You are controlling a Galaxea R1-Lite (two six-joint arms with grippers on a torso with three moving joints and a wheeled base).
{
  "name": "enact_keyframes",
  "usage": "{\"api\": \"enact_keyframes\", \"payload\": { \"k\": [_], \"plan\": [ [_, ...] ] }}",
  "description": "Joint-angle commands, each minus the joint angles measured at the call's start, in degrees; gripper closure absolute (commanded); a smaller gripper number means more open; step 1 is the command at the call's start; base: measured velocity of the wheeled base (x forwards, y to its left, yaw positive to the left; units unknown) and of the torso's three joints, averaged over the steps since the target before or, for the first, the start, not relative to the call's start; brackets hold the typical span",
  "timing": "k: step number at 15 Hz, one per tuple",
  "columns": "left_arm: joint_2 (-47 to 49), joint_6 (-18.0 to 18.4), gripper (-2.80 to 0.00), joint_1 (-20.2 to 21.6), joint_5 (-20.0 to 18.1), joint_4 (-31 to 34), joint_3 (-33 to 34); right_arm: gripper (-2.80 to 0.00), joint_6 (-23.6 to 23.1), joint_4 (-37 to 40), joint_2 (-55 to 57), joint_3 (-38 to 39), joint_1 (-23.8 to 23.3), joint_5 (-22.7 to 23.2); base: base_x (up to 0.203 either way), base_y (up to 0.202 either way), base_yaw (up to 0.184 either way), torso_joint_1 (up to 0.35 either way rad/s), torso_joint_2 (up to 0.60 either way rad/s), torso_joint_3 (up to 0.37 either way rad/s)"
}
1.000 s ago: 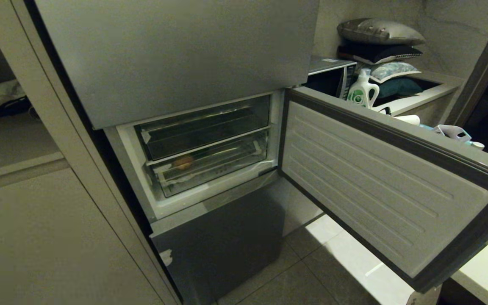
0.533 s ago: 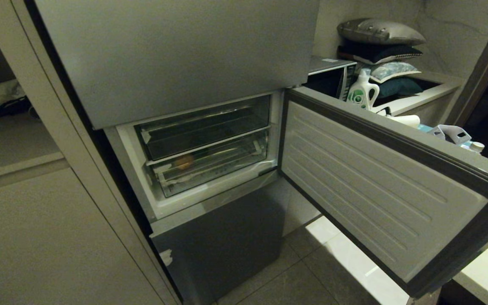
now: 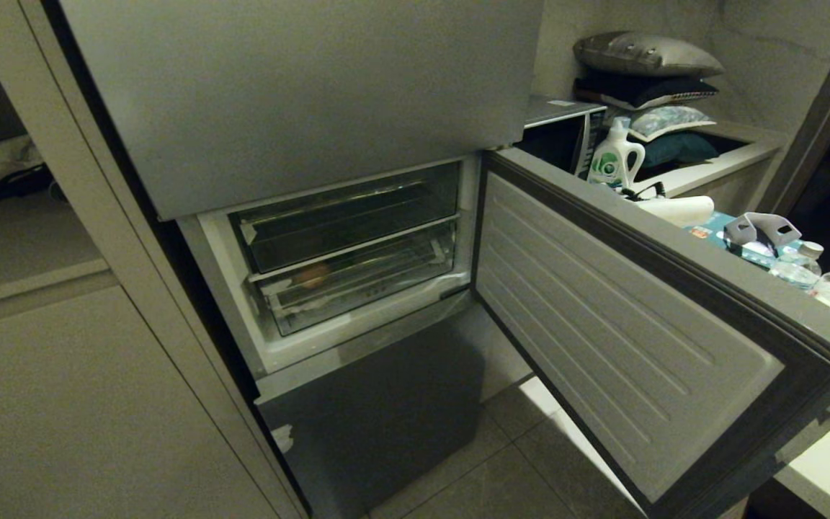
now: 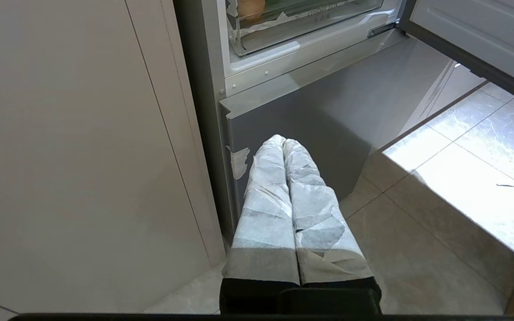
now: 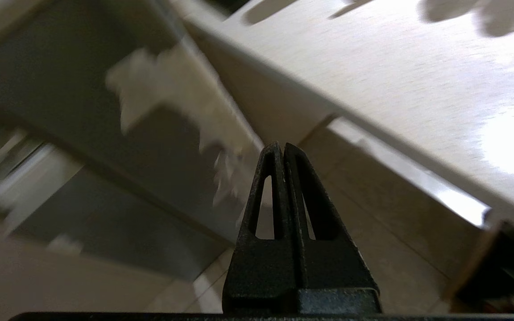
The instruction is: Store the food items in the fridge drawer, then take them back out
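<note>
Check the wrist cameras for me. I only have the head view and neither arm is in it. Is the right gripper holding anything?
Observer: No. The right gripper has its black jaws shut on nothing.
Operator: And the left one?
Observer: The left gripper hangs low in front of the lower grey fridge door, above the tiled floor. Its paper-wrapped jaws are shut and empty.
</note>
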Motion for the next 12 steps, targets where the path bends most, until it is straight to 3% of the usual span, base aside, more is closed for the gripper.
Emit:
{"api": "enact_keyframes", "payload": {
  "k": [1, 7, 12],
  "plan": [
    [0.09, -0.01, 0.00, 0.00, 0.04, 0.02, -0.01, 0.00, 0.08, -0.16, -6.41, 2.85, 4.86, 0.19, 0.000, 0.000, 0.000, 0.000, 0.00, 0.000],
    [0.09, -0.01, 0.00, 0.00, 0.04, 0.02, -0.01, 0.00, 0.08, 1.69, -4.20, 2.00, 19.27, -1.96, 0.000, 0.000, 0.000, 0.000, 0.00, 0.000],
    [0.09, -0.01, 0.00, 0.00, 0.04, 0.02, -0.01, 0.00, -0.27, 1.94, -4.20, 1.98, 22.32, -2.40, 0.000, 0.000, 0.000, 0.000, 0.00, 0.000]
  ]
}}
